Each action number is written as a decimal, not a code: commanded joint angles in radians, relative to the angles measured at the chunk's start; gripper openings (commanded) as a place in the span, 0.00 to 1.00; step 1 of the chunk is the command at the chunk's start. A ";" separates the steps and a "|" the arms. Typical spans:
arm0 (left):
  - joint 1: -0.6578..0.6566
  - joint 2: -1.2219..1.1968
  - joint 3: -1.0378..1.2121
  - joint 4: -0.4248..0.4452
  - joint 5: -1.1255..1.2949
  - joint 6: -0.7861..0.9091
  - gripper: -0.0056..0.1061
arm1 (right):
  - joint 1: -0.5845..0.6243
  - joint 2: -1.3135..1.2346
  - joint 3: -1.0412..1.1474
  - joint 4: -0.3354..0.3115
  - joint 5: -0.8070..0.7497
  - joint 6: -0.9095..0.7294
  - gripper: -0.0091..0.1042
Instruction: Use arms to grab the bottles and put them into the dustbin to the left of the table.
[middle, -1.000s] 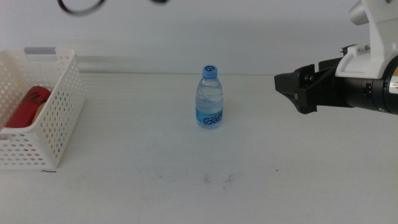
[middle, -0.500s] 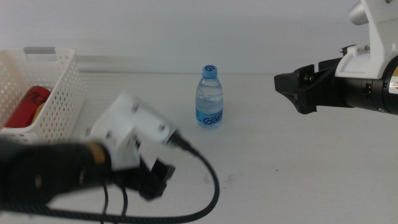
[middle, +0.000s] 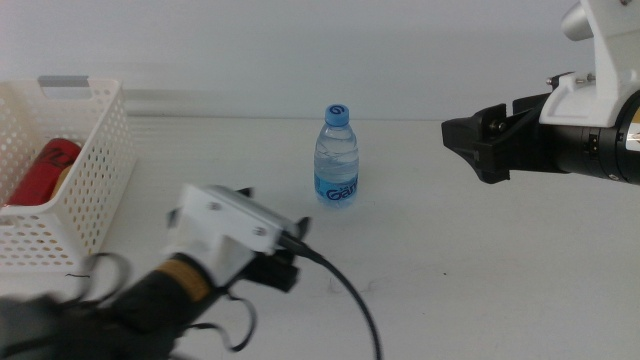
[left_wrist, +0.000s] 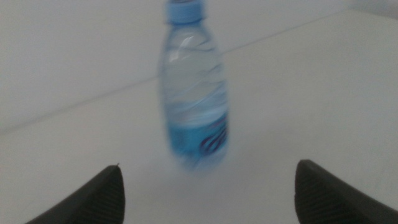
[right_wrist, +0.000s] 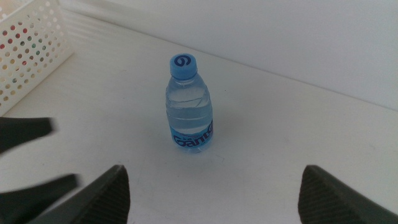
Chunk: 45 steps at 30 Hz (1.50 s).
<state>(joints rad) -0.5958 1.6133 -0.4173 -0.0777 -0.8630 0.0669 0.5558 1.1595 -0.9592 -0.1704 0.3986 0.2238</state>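
The white table (middle: 480, 260) lies bare around the upright water bottle (middle: 337, 157). The dustbin (middle: 90, 180) sits at its left edge, holding a red soda can (middle: 45, 170). The left gripper (middle: 275, 262), jaws spread, is near the bottle; the right gripper (middle: 470, 145), also spread, hovers well apart.

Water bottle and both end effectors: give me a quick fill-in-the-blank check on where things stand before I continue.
1. The water bottle stands upright on the table and its cap is ____ in colour.
2. The left end effector is open and has not yet ____ the water bottle.
3. The red can lies inside the white ____.
4. The right end effector is open and hovers on the ____ side of the middle view.

Missing words: blue; touched; dustbin; right
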 joint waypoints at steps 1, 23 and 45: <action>-0.001 0.118 -0.050 0.068 -0.174 -0.023 0.89 | 0.002 -0.007 0.002 -0.003 -0.004 -0.012 0.78; 0.126 0.483 -0.432 0.288 -0.164 -0.230 0.89 | 0.002 -0.007 0.002 -0.003 -0.004 -0.012 0.78; 0.123 0.507 -0.697 0.328 0.377 -0.372 0.13 | 0.002 -0.007 0.002 -0.003 -0.004 -0.010 0.78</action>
<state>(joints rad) -0.4691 2.1949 -1.1451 0.2295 -0.6530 -0.2377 0.5558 1.1595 -0.9592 -0.1704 0.3986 0.2238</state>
